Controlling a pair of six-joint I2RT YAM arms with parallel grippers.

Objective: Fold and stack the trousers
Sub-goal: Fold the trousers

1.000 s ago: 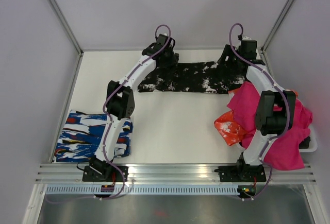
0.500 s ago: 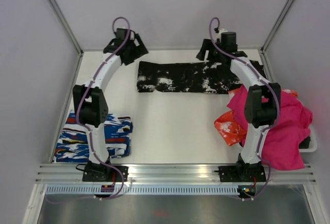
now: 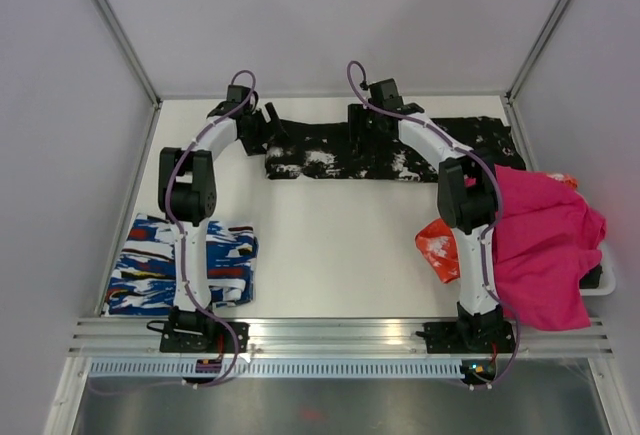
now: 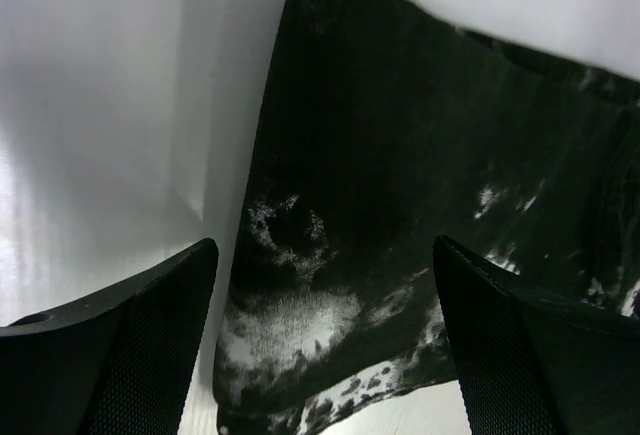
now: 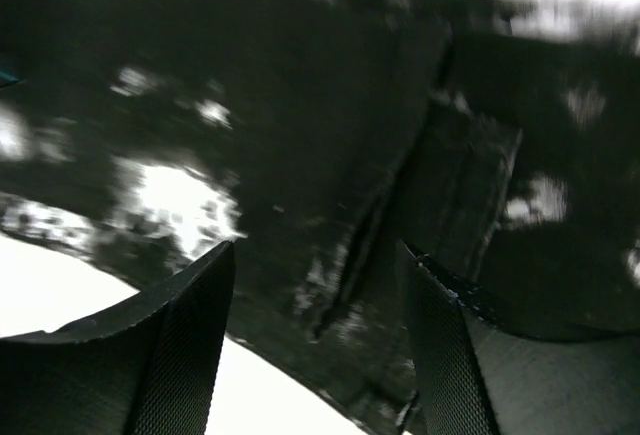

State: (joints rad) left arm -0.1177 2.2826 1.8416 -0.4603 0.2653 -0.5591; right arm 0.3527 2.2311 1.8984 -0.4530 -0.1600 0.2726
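Observation:
The trousers (image 3: 390, 150), black with white splatter, lie flat as a long band across the far side of the table. My left gripper (image 3: 267, 122) hovers at their left end. In the left wrist view that gripper (image 4: 325, 355) is open, and the cloth's end (image 4: 330, 285) lies below, between the fingers (image 4: 140, 345). My right gripper (image 3: 362, 127) hangs over the band's middle. In the right wrist view it (image 5: 315, 345) is open above a fold ridge in the trousers (image 5: 380, 225), holding nothing.
A folded blue-white-red garment (image 3: 180, 260) lies at the near left. A magenta cloth (image 3: 545, 245) and an orange-red cloth (image 3: 440, 250) are piled at the right, spilling over a white tray (image 3: 603, 283). Enclosure walls stand close behind the trousers.
The left gripper let go of the trousers' left part, opened, swung away left and came back to their left end. The right arm slid from the right end to the middle.

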